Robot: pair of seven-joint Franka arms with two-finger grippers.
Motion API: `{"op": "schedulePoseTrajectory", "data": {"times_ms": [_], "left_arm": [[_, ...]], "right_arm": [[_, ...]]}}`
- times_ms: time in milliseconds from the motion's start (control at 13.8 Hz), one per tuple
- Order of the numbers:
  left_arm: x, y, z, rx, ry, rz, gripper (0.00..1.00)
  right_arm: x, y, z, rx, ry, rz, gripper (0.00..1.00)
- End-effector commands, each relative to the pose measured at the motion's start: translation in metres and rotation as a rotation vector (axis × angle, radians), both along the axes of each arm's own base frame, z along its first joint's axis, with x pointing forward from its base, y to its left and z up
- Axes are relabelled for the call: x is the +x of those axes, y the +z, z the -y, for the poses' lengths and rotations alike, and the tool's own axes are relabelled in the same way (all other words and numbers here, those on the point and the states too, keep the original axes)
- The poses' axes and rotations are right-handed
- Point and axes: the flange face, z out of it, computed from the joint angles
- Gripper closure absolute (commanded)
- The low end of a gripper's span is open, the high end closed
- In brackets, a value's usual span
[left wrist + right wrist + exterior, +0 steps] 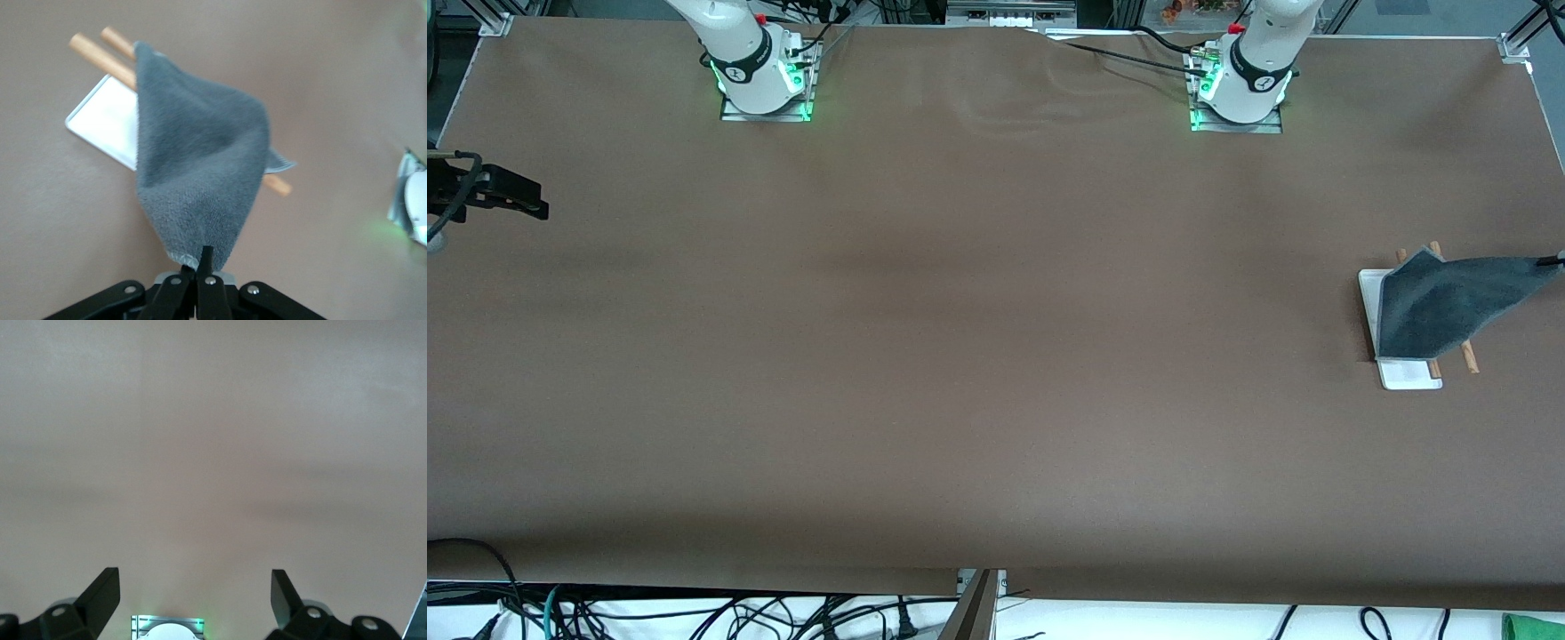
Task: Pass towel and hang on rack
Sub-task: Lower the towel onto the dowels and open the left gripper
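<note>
The dark gray towel [1445,302] lies draped over the rack's two wooden rods [1468,357], which lie level above the rack's white base [1408,373] at the left arm's end of the table. One corner is pulled up and away from the rack, held by my left gripper [1551,260] at the edge of the front view. In the left wrist view the left gripper [200,261] is shut on the edge of the towel [197,160], with the rods [100,57] and base [103,120] under it. My right gripper [534,204] waits open and empty [195,587] over the right arm's end of the table.
The brown table [978,356] is bare between the two ends. The right arm's base [763,84] and the left arm's base [1240,93] stand along the edge farthest from the front camera. Cables hang below the nearest edge [694,613].
</note>
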Motion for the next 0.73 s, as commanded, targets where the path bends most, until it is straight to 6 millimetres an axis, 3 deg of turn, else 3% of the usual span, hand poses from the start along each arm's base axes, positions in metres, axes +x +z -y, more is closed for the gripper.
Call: {"op": "schedulePoseTrajectory", "data": {"times_ms": [0,73,145,218,653], "left_arm": [[0.008,-0.007,-0.008,0.02,-0.023,0.028,1.0],[0.01,-0.012,-0.007,0.017,-0.018,0.025,0.92],[0.01,-0.015,-0.008,0.022,-0.016,0.029,0.59],[0.011,-0.015,-0.008,0.021,-0.016,0.031,0.01],[0.016,0.021,-0.003,0.076,0.041,0.02,0.0]], "right_arm": [[-0.01,0.003,-0.002,-0.006,0.033,-0.007,0.0],[-0.01,0.003,-0.004,-0.006,0.036,-0.007,0.0],[-0.01,0.004,-0.006,-0.006,0.04,-0.004,0.0],[-0.009,0.004,-0.006,-0.005,0.039,0.002,0.0],[-0.001,-0.005,-0.003,0.001,0.035,-0.014,0.0]]}}
